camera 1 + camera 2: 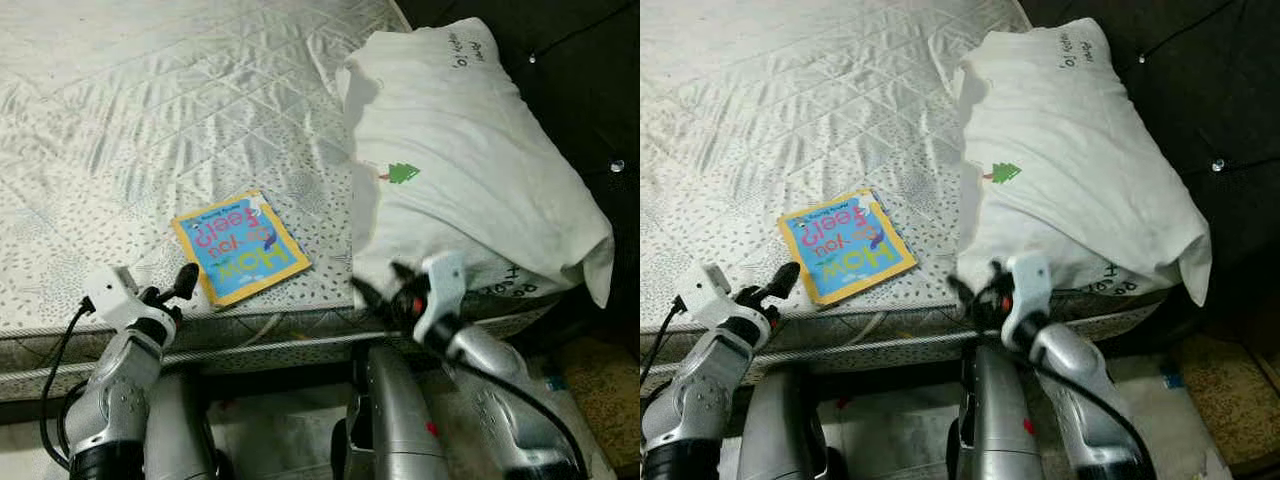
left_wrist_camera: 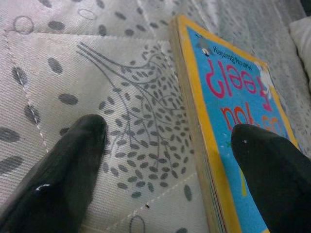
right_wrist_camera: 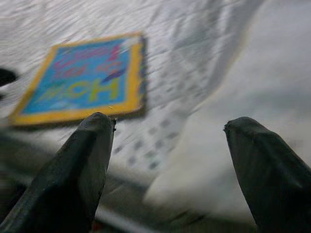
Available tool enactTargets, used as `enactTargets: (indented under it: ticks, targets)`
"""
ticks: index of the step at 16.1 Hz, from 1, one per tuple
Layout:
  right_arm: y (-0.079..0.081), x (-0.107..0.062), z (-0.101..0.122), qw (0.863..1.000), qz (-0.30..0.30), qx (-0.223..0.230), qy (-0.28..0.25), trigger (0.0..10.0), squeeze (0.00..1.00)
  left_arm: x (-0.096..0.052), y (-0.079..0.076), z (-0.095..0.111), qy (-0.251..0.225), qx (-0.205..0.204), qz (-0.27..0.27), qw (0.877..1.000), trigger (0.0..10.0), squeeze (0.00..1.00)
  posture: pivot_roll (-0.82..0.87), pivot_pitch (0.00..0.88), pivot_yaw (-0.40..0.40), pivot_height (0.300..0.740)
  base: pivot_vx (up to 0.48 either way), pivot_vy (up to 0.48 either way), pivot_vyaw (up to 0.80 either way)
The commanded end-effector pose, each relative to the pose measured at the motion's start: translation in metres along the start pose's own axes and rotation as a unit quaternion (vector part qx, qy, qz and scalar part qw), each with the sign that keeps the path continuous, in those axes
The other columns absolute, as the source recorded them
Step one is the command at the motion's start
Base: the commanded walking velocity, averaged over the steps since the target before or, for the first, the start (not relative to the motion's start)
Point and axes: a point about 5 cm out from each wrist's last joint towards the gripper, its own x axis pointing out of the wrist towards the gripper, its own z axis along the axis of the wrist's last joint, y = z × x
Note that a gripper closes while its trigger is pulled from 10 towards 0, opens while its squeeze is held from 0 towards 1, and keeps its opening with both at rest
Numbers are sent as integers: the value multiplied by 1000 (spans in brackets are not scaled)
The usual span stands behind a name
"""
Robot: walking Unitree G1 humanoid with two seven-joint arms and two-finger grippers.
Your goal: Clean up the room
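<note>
Thin square board book (image 1: 240, 246) flat on bare quilted mattress (image 1: 150, 110), near front edge, just beside white pillow (image 1: 470, 170). Yellow border, blue cover, upside down to head camera. Pink and yellow title lettering, "How", "you", "feel" readable; small author line near top edge, too small to read. Small green tree mark and dark handwriting on pillow, illegible.

Left gripper (image 2: 167, 160) spread wide at book's near corner, one finger over mattress, other over cover. Right gripper (image 3: 167, 160) spread wide, low at mattress edge beside pillow.

A blue, yellow-bordered children's book (image 1: 241, 246) lies flat near the mattress (image 1: 150, 110) edge. A white pillow (image 1: 460, 160) rests beside it.
</note>
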Motion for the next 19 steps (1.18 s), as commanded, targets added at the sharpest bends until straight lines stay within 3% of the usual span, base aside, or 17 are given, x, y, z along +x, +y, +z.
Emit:
enactTargets:
  ticks: [1,3,6,8,14,17,18,19]
  targets:
    - [4,-4,1,1000,24,2,7,10000,0,-1,6,-10,24,-21,5,999,10000,0,-122,195,-94,498,0,0,0]
    - [13,-20,-1,995,94,18,36,10000,0,2,10,-14,52,-43,-17,998,10000,0,-125,198,-90,498,0,0,0]
    - [16,-34,1,989,137,31,52,10000,0,6,11,-13,70,-74,-49,994,10000,0,-134,195,-86,498,0,0,0]
    - [16,-35,2,989,137,28,54,10000,0,11,9,-16,91,-103,-75,988,10000,0,-142,193,-85,498,0,0,0]
    - [14,-29,11,994,107,3,35,10000,0,27,3,-20,163,-134,-124,970,10000,0,-157,193,-86,498,0,0,0]
    - [10,-27,15,995,93,-5,27,10000,0,34,-12,-23,189,-114,-149,964,10000,0,-168,194,-83,498,0,0,0]
    - [9,-27,15,996,90,-9,27,10000,0,35,-22,-30,197,-71,-160,965,10000,0,-170,192,-82,498,0,0,0]
    - [9,-27,15,996,89,-11,27,10000,0,37,-25,-31,188,-67,-159,967,10000,0,-170,192,-80,498,0,0,0]
